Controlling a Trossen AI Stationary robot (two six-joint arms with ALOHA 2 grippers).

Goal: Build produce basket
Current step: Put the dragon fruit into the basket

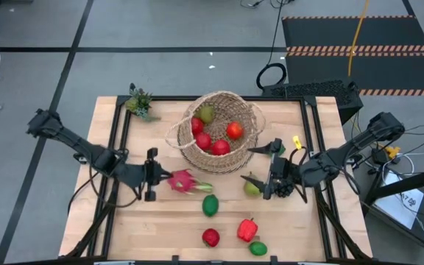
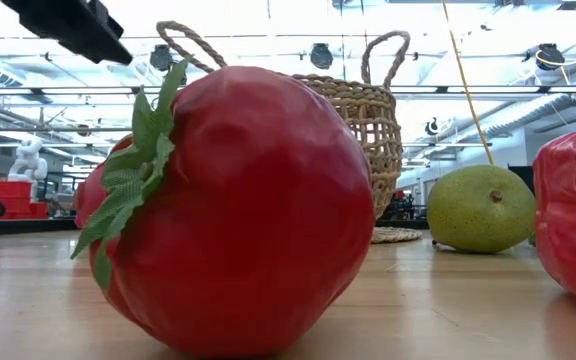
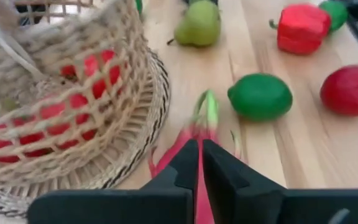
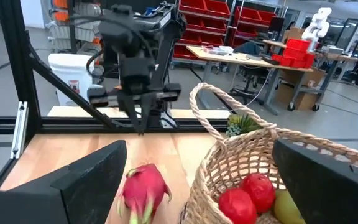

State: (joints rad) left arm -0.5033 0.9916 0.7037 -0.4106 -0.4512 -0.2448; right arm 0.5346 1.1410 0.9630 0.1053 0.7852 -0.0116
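Observation:
The woven basket (image 1: 235, 159) stands at the table's far middle, with red fruits (image 1: 219, 146) and a pear inside it. My left gripper (image 1: 162, 177) is shut above the pink dragonfruit (image 1: 183, 180) just in front of the basket's near left side. My right gripper (image 1: 260, 165) stands open at the basket's near right side with nothing between its fingers. A green pear (image 1: 252, 189) lies by its nearer finger. On the table lie a lime (image 1: 210, 205), a red fruit (image 1: 210, 237), a red pepper (image 1: 246, 230) and another green fruit (image 1: 258, 248). My left gripper holds nothing between its two shut fingers. The fingers come from the table's left, slanting down. In the right wrist view the fruit (image 4: 143, 186) lies on the table below the fingertips (image 4: 143, 127), green tips downward.
A small green spiky plant (image 1: 140, 103) stands at the far left corner. A dark cluster (image 1: 294, 193) lies under my right wrist. Black frame rails (image 1: 116, 147) run along the table's sides. Bare wood shows at the near left.

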